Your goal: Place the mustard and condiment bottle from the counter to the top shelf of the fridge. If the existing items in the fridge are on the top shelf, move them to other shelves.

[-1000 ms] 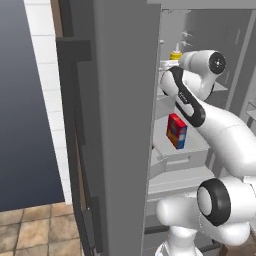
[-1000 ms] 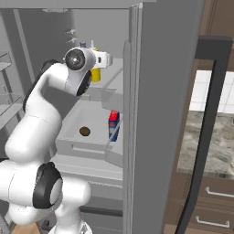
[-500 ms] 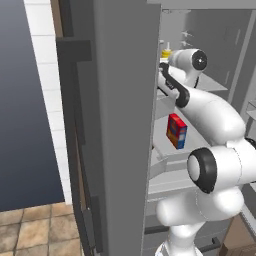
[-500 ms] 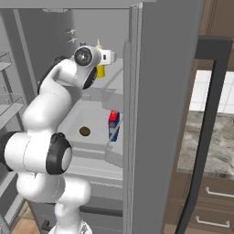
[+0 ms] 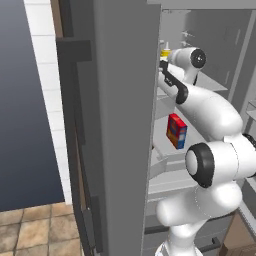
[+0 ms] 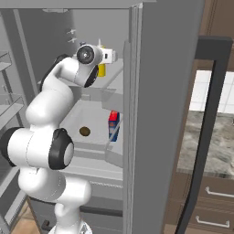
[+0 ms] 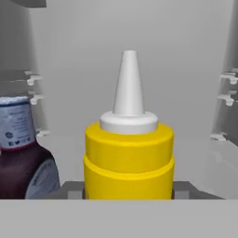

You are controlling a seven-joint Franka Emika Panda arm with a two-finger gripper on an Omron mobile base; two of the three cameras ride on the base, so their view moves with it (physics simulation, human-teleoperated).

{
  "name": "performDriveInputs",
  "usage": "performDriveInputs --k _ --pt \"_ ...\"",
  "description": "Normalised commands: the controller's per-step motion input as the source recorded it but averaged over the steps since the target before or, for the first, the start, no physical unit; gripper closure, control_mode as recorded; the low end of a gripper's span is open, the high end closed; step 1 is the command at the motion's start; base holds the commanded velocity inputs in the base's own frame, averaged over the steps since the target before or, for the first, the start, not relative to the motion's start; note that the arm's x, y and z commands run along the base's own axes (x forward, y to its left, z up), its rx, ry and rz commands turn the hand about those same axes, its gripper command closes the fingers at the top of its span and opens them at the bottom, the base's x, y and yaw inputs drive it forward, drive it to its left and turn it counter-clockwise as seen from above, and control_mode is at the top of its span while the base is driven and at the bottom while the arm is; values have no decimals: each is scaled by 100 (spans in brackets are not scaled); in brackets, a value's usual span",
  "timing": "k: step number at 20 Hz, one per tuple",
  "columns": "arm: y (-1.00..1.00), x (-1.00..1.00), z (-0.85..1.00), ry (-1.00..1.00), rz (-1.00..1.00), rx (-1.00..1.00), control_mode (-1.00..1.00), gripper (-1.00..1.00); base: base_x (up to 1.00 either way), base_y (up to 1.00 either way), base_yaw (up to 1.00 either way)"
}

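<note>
The mustard (image 7: 128, 153), a yellow squeeze bottle with a pale pointed nozzle, stands upright between the finger tips of my gripper (image 7: 130, 191), which is shut on it. Just to its left in the hand view is the condiment bottle (image 7: 21, 158), dark with a pale neck, standing on the top shelf (image 7: 204, 151) of the fridge. From the base views my arm reaches high into the fridge cavity, and the mustard (image 6: 101, 70) (image 5: 165, 52) shows as a yellow spot at the hand. The red carton (image 5: 176, 131) (image 6: 113, 125) stands on a lower shelf.
The open grey fridge door (image 5: 120, 125) fills the left of the left base view. A small brown round thing (image 6: 84, 131) lies on the lower shelf near the carton. The marbled counter (image 6: 219, 146) with wooden drawers is at the right.
My hand has carried the mustard deeper into the fridge at top-shelf height, and the arm's upper links have swung round behind it. The carton has stayed put.
</note>
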Motion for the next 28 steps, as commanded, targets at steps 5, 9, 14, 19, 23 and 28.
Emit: performDriveInputs --k 5,9,14,19,23,28 --pt "0 0 0 0 0 0 -100 -100 0 0 0" --pt "0 -2 8 -2 0 0 -100 -100 0 0 0" --pt "-1 -18 19 -7 0 1 -100 -100 0 0 0" --pt "-21 -79 21 -16 0 2 -100 -100 0 0 0" --pt "-30 -100 19 -19 0 1 -100 -100 0 0 0" --pt "-17 -100 36 -17 -1 1 -100 -100 0 0 0"
